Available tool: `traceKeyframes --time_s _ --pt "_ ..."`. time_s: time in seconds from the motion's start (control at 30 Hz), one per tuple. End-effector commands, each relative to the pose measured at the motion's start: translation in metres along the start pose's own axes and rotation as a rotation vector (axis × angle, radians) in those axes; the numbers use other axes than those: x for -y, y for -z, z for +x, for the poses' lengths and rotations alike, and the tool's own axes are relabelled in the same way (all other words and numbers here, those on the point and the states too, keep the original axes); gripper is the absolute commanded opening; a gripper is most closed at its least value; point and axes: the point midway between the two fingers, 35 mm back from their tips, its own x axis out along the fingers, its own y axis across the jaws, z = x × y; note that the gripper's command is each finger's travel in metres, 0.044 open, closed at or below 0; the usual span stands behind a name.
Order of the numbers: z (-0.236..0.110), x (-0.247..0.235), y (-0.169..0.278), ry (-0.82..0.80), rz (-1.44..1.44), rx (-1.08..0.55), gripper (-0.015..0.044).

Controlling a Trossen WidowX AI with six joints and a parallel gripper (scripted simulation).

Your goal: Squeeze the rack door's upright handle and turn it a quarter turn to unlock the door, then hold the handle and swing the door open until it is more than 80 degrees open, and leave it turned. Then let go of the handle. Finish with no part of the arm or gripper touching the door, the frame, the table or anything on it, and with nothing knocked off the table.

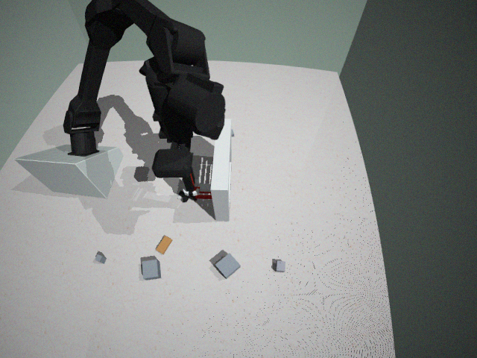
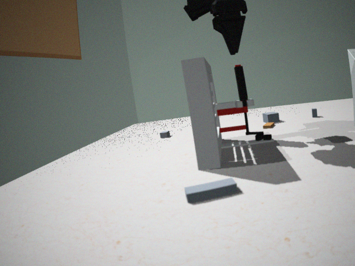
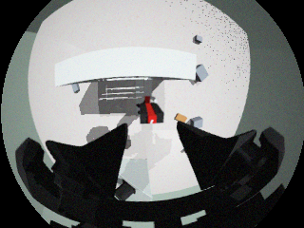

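Pincer (image 1: 187, 182) (image 2: 234, 53) (image 3: 152, 125) | pointing down | open | above upright handle (image 1: 191, 179) (image 2: 241, 82) (image 3: 151, 112), not touching

- And on the desk (image 1: 308, 192) (image 2: 128, 223) (image 3: 57, 43), five blue-grey blocks: two small (image 1: 278, 265) (image 2: 165, 134) (image 3: 198, 39), two chunkier (image 1: 227, 265) (image 2: 270, 116) (image 3: 201, 73), one long bar (image 2: 210, 190) (image 3: 76, 87)!
- One orange block (image 1: 164, 245) (image 2: 268, 125) (image 3: 180, 117), just the one!
- One tall pale slab (image 1: 220, 169) (image 2: 203, 114) (image 3: 125, 64)!
- Two red crosspieces (image 1: 203, 196) (image 2: 232, 128) out from it, count them!
- One upright handle (image 1: 191, 179) (image 2: 241, 82) (image 3: 151, 111)!
- One arm (image 1: 94, 65) (image 2: 229, 8), one gripper (image 2: 234, 54) (image 3: 152, 125), two fingers (image 2: 233, 40)!
- And one brown panel (image 2: 38, 28) up high!
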Motion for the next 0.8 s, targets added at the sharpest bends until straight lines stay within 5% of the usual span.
traceKeyframes --time_s 0.0,0.77 --pt "0.004 0.005 0.003 -0.06 0.025 -0.02 0.029" --pt "0.034 0.004 0.002 -0.06 0.025 -0.02 0.029"
